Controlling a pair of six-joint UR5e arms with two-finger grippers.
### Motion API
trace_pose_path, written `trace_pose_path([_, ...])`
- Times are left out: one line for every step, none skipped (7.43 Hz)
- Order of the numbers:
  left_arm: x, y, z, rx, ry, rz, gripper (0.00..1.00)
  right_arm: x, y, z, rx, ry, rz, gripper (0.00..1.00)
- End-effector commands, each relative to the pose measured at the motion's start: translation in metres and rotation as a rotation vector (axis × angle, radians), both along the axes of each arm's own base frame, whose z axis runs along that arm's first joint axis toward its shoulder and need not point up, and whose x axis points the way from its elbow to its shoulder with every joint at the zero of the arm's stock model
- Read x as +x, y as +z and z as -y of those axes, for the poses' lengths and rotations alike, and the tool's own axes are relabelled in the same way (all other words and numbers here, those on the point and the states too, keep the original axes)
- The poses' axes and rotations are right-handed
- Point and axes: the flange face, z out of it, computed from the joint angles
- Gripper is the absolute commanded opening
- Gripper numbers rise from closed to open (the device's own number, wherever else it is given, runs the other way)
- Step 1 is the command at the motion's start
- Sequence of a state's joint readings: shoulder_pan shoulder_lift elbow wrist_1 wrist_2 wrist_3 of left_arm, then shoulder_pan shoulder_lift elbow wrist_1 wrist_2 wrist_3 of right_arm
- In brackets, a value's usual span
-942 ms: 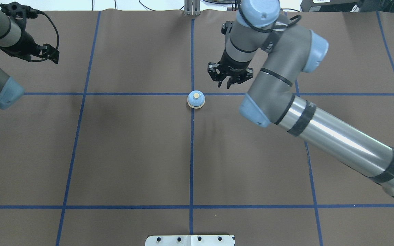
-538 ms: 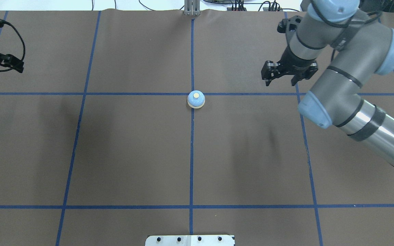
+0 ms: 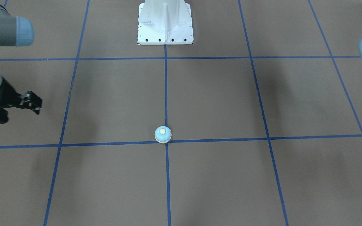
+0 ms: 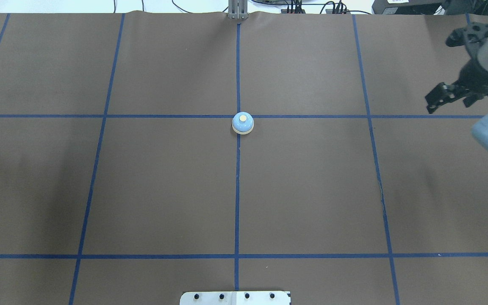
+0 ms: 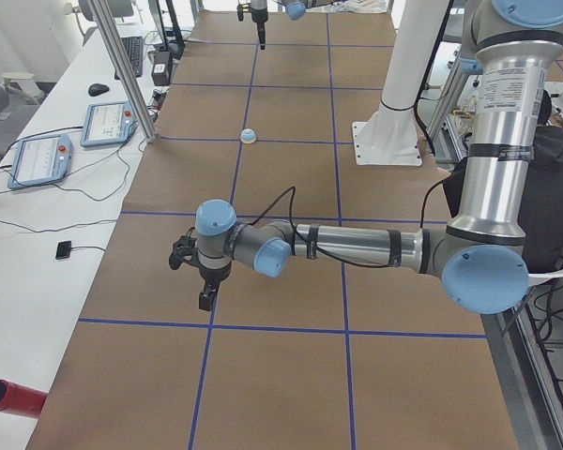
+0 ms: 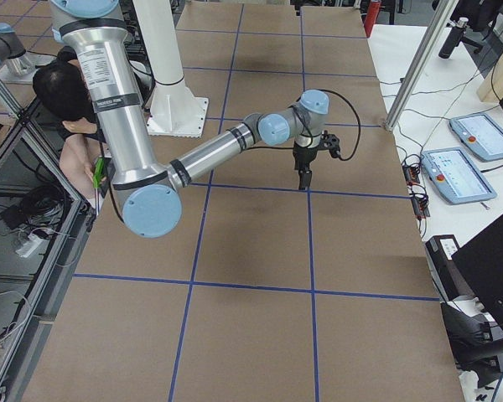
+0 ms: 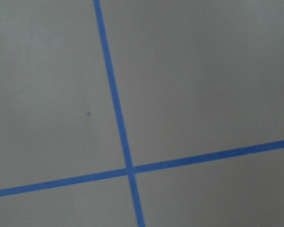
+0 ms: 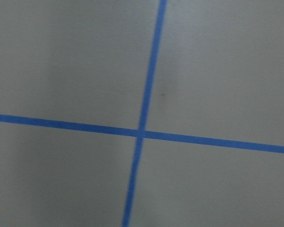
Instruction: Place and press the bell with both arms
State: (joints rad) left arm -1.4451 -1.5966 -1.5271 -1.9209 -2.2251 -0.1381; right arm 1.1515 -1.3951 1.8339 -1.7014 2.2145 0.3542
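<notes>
**Bell upright at mid-table, both grippers out at the table's ends**

A brown table cover [image 4: 163,190] spreads over the whole surface, split into squares by blue tape lines [image 4: 237,190]. In the exterior left view a red cylinder [image 5: 9,397] lies at the near corner of the white side bench, and two teach pendants [image 5: 40,159] lie further along it. The white pedestal [image 3: 165,22] stands on the centre line at the robot's edge of the table, well apart from the bell.

The bell [image 4: 242,123] sits on the crossing of the centre line and the far cross line. It stands upright on its cream rim, with its button [image 4: 242,119] facing straight up. Being round, it shows no long axis.

The left arm [image 5: 357,246] reaches low and nearly level across the cover, its wrist bent so that the left gripper [image 5: 205,291] points straight down over a tape line. Only a sliver of this gripper shows at the front view's edge, but its fingers are wide apart. The right arm [image 6: 226,144] stretches the same way at the other end. The right gripper [image 4: 449,103] also points down, fingers spread apart and holding nothing. Both grippers are well apart from the bell. Each wrist camera shows only cover and a tape crossing.
</notes>
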Motion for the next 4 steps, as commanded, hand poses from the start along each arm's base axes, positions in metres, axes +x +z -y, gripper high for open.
trace_pose_path([-0.053, 0.018, -0.045, -0.062, -0.061, -0.003, 1.0, 0.118, 0.078, -0.034, 0.03, -0.053, 0.03, 1.0])
trace_pose_path([-0.055, 0.018, -0.076, -0.084, -0.066, 0.004, 1.0, 0.144, 0.1, -0.05, -0.017, -0.014, 0.055, 1.0])
trace_pose_path([-0.056, 0.012, -0.098, -0.091, -0.074, 0.009, 1.0, 0.152, 0.11, -0.059, -0.034, -0.003, 0.079, 1.0])
trace_pose_path([-0.056, 0.008, -0.1, -0.113, -0.083, 0.011, 1.0, 0.16, 0.121, -0.053, -0.057, 0.02, 0.087, 1.0])
